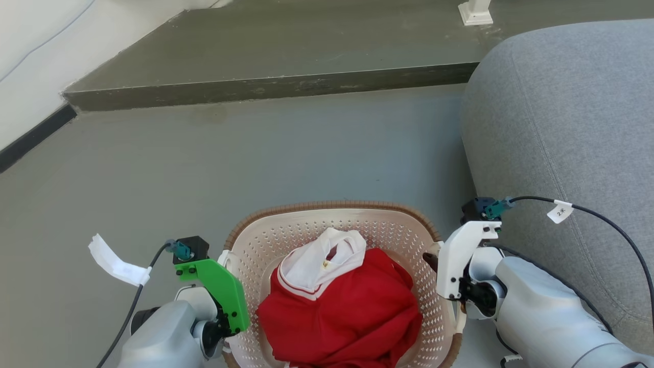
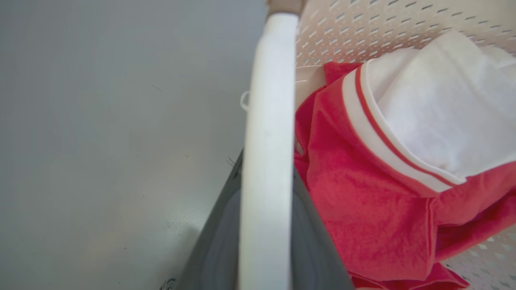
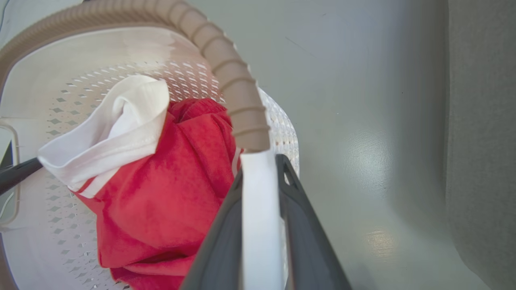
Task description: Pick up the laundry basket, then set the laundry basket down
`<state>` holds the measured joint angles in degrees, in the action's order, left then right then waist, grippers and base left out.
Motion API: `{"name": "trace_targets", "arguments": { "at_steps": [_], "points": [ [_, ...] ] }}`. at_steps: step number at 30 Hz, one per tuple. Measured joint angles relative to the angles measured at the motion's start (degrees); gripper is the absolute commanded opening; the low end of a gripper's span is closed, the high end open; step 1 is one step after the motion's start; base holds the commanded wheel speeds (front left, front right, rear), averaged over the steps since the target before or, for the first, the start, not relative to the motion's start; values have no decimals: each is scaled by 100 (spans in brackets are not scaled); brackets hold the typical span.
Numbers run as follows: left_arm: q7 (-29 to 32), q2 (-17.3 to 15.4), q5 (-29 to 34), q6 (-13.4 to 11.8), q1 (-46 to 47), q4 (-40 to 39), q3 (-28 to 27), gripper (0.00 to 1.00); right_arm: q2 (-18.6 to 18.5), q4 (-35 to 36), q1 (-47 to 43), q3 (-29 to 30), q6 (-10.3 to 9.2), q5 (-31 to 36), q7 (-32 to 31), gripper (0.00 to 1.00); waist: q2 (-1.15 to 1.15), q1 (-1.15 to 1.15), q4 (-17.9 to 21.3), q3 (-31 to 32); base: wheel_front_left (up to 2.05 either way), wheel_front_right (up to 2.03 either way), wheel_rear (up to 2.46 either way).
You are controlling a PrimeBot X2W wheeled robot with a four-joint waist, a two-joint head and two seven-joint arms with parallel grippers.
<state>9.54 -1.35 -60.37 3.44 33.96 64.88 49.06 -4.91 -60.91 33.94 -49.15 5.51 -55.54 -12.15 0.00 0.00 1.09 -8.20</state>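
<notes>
The laundry basket (image 1: 286,231) is cream with perforated walls and a brown woven-look rim (image 3: 238,92); it sits low in the middle of the head view between my two arms. A red garment (image 1: 352,312) with a white one (image 1: 322,258) on top lies in it. My left gripper (image 2: 268,169) is shut on the basket's white left handle (image 2: 270,96), under the green mount (image 1: 219,286). On the other side, my right gripper (image 3: 261,169) is shut on the white right handle (image 3: 262,225), beside the white mount (image 1: 454,255). Whether the basket touches the floor I cannot tell.
A grey sofa (image 1: 562,128) rises close on the right, next to my right arm. A raised dark step (image 1: 265,88) crosses the floor ahead, with a white post base (image 1: 475,13) on it. A pale wall with a dark skirting (image 1: 30,135) runs along the left.
</notes>
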Motion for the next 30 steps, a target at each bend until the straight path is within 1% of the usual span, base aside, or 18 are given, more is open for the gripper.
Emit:
{"name": "trace_targets", "arguments": {
  "at_steps": [7,11,16,22,27,30],
  "points": [
    [-3,-10,-46,-53,1,-44,37,0,-13,0,26,-63,0,-49,0,0,0,0,18,-84,0,0,0],
    [-80,-16,-47,-103,12,-85,37,0,-20,-1,136,-79,0,-49,53,0,0,0,27,-218,0,0,0],
    [-172,-26,-143,-104,29,-145,7,0,-52,38,260,-111,0,-49,132,0,0,0,34,-398,0,0,0],
    [-419,-44,-144,-196,290,-205,-24,0,-80,130,463,-131,0,-49,283,0,0,0,43,-748,0,0,0],
    [-600,-57,-143,-204,477,-224,-27,0,-124,189,651,-147,0,-49,454,0,0,0,49,-1078,0,0,0],
    [-697,-56,-134,-250,581,-241,-26,0,-157,232,744,-158,0,-49,558,0,0,0,51,-1280,0,0,0]
  ]
}}
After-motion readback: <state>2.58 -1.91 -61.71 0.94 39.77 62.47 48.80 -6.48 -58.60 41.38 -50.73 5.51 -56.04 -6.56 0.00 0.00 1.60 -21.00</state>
